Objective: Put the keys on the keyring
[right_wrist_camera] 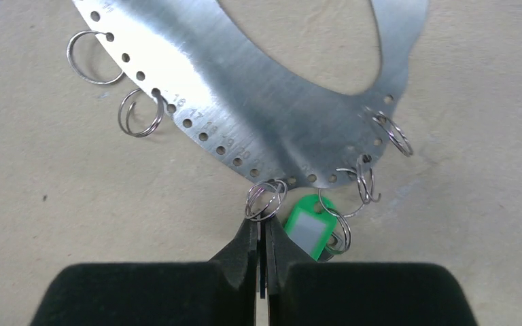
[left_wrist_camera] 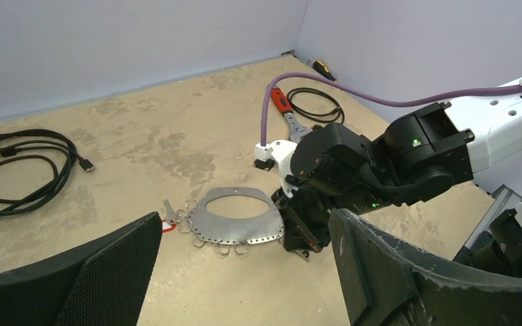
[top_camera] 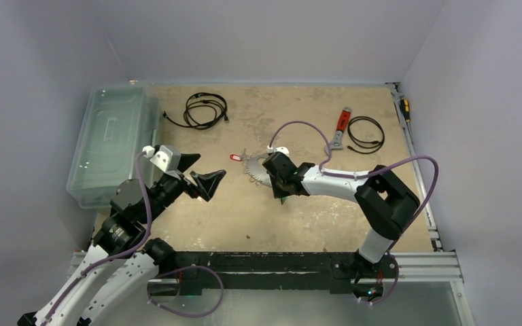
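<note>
The right gripper (right_wrist_camera: 264,227) is squeezed almost all the way shut; its two black tips pinch the bottom of a little ring (right_wrist_camera: 265,200) made of wire; a thin dark thing sits in the slit between the fingers, and I cannot tell what it is. The little ring hangs in a hole at the edge of the keyring (right_wrist_camera: 245,95), so the keyring lies straight in front of the tips, touching what they hold; the next move, I think, depends on that hole being right ahead of the pinch. The keyring is a flat, shiny grey plate with a big hole in the middle and a row of tiny holes along its rim; it lies flat on the table (top_camera: 299,217), and in the right wrist view its long way runs slantwise, from upper left to lower right. A green tag (right_wrist_camera: 308,233) rests just beside the tips, on another wire loop; more little loops hang along the rim. A red tag (top_camera: 235,157) lies at the far end. The left gripper (top_camera: 211,166) is wide open and holds nothing; it waits near that end, so the right arm is the closer one.
</note>
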You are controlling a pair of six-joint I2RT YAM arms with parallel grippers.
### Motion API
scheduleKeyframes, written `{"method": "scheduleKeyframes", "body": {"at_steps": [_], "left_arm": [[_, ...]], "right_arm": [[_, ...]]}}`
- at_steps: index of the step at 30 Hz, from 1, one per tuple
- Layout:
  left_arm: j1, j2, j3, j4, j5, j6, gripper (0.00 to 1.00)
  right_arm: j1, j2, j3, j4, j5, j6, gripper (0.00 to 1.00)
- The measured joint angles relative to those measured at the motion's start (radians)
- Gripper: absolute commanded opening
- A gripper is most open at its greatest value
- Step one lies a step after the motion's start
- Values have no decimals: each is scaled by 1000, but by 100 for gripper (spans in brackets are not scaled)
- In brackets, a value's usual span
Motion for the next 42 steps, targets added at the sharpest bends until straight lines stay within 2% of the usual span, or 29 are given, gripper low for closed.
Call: {"method": "scheduleKeyframes", "body": {"at_steps": [3, 8, 14, 18, 19, 26, 31, 34, 36, 39, 42], "left_arm": [[0, 4, 0, 0, 2, 0, 91], [0, 4, 0, 0, 3, 0, 91], [0, 5, 0, 0, -4, 0, 91], [0, 14, 0, 0, -19, 1, 92], [0, 17, 0, 0, -27, 1, 92], [1, 53, -7, 13, -148, 30, 98], [1, 111, -61, 49, -329, 64, 99], [1, 153, -88, 67, -412, 72, 99], [-1, 179, -99, 68, -447, 72, 99], [-15, 173, -105, 76, -471, 72, 99], [-27, 139, -105, 79, -480, 67, 99]], "right_arm": [[-1, -7, -8, -20, 61, 23, 0], [1, -7, -8, -16, 58, 16, 0], [3, -9, -13, 15, -2, -19, 32], [3, -29, -41, 81, -125, -48, 59], [3, -32, -42, 84, -156, -58, 62], [-2, -16, 53, -20, -248, -148, 73], [-25, 46, 272, -117, -278, -238, 75], [-35, 65, 338, -130, -250, -260, 75], [-38, 61, 337, -131, -225, -259, 77], [-39, 6, 249, -48, -173, -237, 88], [-38, -95, 117, 22, -130, -186, 89]]}}
